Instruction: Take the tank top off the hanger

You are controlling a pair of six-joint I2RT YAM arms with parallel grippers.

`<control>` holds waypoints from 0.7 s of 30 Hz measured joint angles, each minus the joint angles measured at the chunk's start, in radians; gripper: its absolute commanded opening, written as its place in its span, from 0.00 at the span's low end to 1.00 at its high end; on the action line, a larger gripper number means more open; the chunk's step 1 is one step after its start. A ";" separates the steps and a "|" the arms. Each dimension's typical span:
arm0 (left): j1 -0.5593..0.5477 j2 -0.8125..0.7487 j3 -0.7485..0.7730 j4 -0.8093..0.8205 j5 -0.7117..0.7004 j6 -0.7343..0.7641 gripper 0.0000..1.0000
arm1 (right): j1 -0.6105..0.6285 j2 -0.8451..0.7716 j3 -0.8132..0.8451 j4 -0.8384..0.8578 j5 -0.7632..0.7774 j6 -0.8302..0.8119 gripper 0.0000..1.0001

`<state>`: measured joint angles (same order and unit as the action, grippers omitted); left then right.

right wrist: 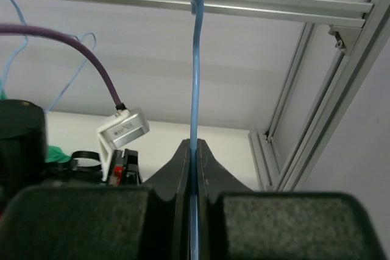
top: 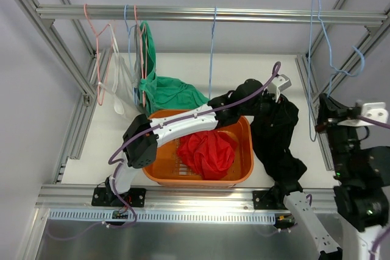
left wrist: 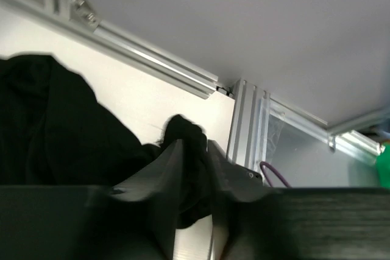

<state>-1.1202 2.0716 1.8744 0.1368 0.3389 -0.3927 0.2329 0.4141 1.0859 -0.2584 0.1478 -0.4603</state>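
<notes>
Jaws of the left gripper (left wrist: 194, 150) stood narrow, pinching a fold of the black tank top (top: 277, 132). The rest of the cloth bunched to their left in the wrist view and, from above, hung just right of the orange basket (top: 247, 150). Farther right, the right gripper (right wrist: 195, 150) was clamped on the blue hanger (right wrist: 196, 77), its wire upright between the fingers.

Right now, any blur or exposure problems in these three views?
Top external: sharp, evenly lit, but the black tank top reads as a detail-less mass. Left wrist: left pincer dark, soft. Right wrist: blue hanger crisp, left pincer blurred.
</notes>
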 measured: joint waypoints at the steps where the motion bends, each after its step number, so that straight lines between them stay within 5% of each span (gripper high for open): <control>1: 0.002 0.006 0.016 -0.027 -0.021 0.019 0.39 | 0.000 0.023 0.090 -0.115 0.005 0.034 0.00; 3: 0.003 0.003 0.021 -0.063 -0.057 0.046 0.59 | 0.000 0.051 0.239 -0.299 0.011 0.091 0.00; 4: 0.003 0.000 0.021 -0.076 -0.079 0.055 0.77 | 0.000 0.050 0.280 -0.364 0.014 0.113 0.00; 6: 0.009 -0.006 0.021 -0.101 -0.113 0.080 0.84 | 0.000 0.034 0.327 -0.494 0.024 0.150 0.00; 7: 0.010 -0.012 0.019 -0.112 -0.126 0.090 0.98 | 0.000 0.031 0.344 -0.558 0.027 0.167 0.00; 16: 0.013 -0.155 -0.070 -0.137 -0.127 0.125 0.99 | 0.000 0.212 0.500 -0.840 0.032 0.212 0.00; 21: -0.002 -0.245 -0.143 -0.135 -0.041 0.167 0.99 | -0.006 0.523 0.678 -0.852 0.036 0.183 0.00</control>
<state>-1.1217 1.8267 1.7313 0.0021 0.2977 -0.2256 0.2268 0.9375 1.7641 -1.1107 0.1841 -0.2768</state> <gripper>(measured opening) 0.986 0.031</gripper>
